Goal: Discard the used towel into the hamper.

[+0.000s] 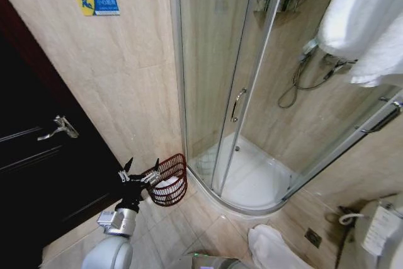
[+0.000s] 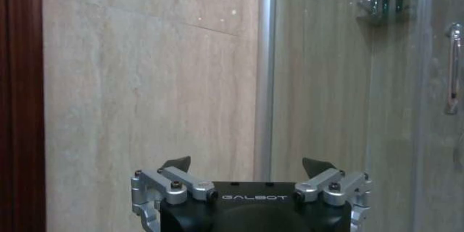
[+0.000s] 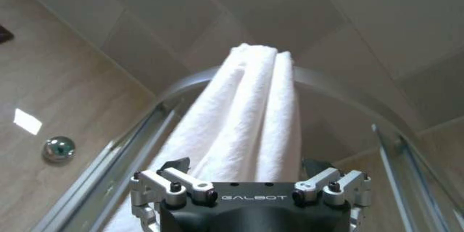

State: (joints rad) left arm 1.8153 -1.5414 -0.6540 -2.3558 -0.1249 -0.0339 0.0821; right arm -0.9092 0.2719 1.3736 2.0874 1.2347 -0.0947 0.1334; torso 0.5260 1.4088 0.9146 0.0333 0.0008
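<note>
The hamper (image 1: 170,181) stands on the tiled floor (image 1: 189,231) in the corner where the beige wall (image 1: 126,86) meets the shower (image 1: 252,124) glass, just beyond and to the right of the left pincer (image 1: 140,171). It tilts a little toward the robot, and something white lies inside it, filling the bottom; what it is cannot be told

The left pincer hovers well above the hamper's height, its fingertips pointing level at the wall, spread wide and released, holding nothing. In the left wrist view that pincer (image 2: 247,164) faces the wall and the shower's metal frame, with its two dark fingertips well apart and bare air between them

The right pincer (image 3: 246,164) points upward at a folded white towel (image 3: 246,112) that hangs over the curved top rail (image 3: 340,88) of the shower. Its fingers are also spread apart, and the towel hangs down between them toward the pincer body; whether the fingers touch it cannot be told. In the head view the towel (image 1: 365,17) hangs at the upper right, far from the left pincer

Another white cloth (image 1: 271,250) lies heaped on the floor, right of the left pincer and nearer the robot. A dark door (image 1: 38,155) with a lever handle stands to the left of the left pincer
</note>
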